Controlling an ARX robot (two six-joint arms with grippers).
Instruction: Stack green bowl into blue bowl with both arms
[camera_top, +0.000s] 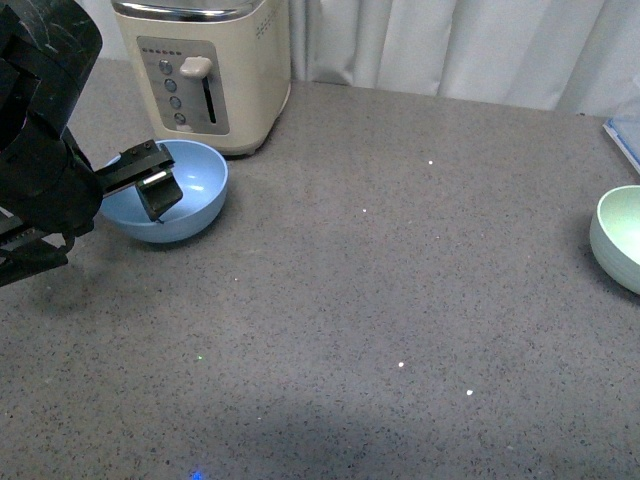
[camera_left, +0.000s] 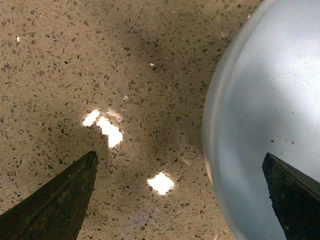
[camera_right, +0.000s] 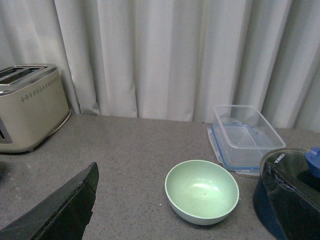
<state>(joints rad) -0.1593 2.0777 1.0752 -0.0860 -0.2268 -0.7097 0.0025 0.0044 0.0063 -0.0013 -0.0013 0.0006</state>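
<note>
One hand (camera_left: 179, 154) astride blue bowl (camera_top: 203, 188) rim

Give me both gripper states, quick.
Left gripper: open, straddling the rim of the blue bowl, holding nothing.
Right gripper: open, empty, green bowl ahead.

Blue bowl (camera_top: 205, 200) sky-blue; green bowl (camera_right: 202, 192) pale mint; toaster (camera_top: 250, 70) cream; countertop (camera_top: 380, 300) grey, speckled.
</note>
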